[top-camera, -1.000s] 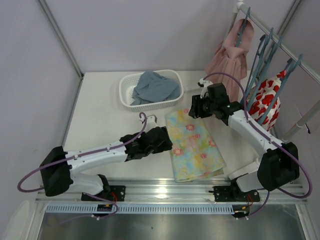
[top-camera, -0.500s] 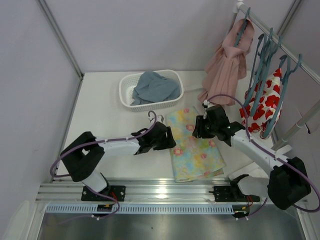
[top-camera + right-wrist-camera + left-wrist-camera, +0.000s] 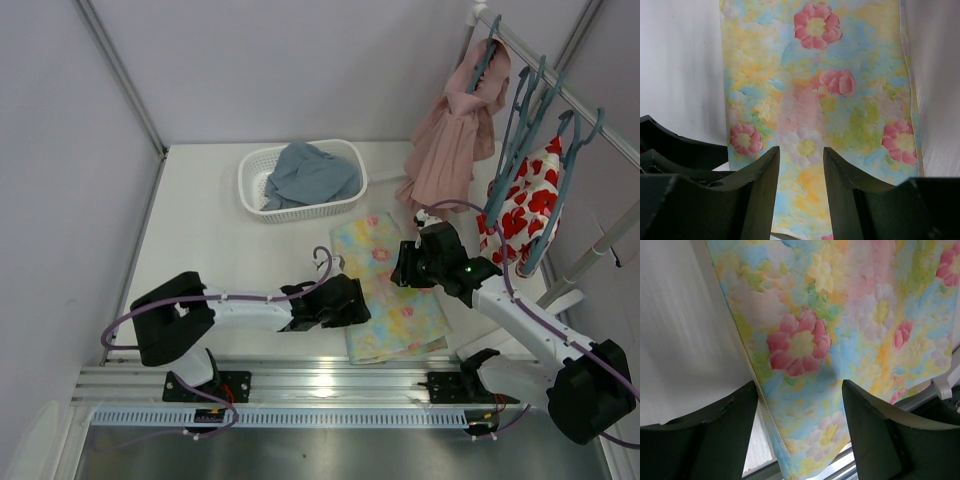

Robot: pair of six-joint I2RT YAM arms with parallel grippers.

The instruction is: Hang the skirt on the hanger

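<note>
Seen from above, the left gripper hides part of the left edge of the skirt, the right gripper part of its right; both wrist views crop it.

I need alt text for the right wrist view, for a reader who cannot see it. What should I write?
A pastel floral skirt lies flat on a white table, filling the middle of the view. At the bottom, the right gripper is open above it, its dark fingers holding nothing.
</note>
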